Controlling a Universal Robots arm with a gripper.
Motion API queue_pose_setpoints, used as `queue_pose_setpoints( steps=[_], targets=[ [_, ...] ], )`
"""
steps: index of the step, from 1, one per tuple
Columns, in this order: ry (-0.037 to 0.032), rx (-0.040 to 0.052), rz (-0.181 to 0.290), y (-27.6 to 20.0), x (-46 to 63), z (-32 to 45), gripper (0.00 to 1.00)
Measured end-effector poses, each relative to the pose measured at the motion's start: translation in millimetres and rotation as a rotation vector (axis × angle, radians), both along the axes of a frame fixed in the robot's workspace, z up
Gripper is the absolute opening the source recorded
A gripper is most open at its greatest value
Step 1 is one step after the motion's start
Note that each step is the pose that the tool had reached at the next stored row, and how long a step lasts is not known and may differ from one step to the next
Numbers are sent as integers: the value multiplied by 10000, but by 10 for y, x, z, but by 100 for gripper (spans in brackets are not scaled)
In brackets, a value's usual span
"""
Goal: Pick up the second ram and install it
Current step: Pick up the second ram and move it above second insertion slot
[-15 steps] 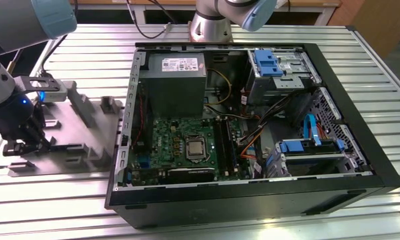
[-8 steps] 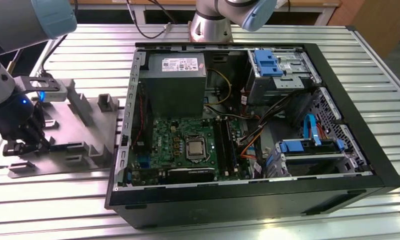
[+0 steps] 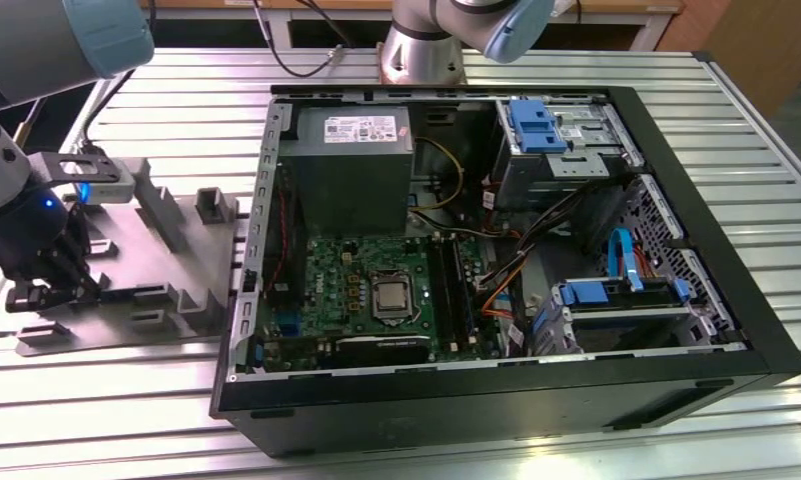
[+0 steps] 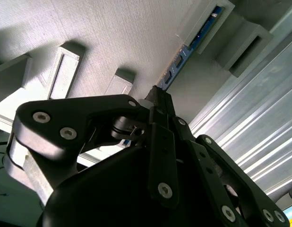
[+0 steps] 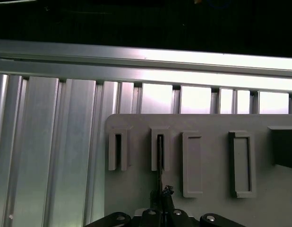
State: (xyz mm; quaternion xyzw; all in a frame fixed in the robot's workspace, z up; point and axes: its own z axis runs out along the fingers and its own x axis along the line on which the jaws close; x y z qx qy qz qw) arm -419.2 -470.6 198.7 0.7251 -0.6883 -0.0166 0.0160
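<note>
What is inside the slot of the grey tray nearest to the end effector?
The blue ram stands on edge in that slot of the tray, reaching toward the end effector. The slot walls partly cover its far end.

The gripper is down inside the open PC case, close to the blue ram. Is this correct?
Not quite. The gripper is not inside the case. The exterior view shows it at the grey holder outside the case, on that view's left. It is indeed close to the blue ram, which sits in a holder slot in the second wrist view.
</note>
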Motion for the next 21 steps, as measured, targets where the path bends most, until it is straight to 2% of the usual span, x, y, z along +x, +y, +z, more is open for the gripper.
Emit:
queue_pose_setpoints(
  steps=[6, 12, 21],
  targets=[
    [0, 0, -4, 0, 0, 0, 12],
    [1, -1, -658, 0, 0, 1, 12],
    [0, 0, -836, 0, 0, 0, 12]
  ],
)
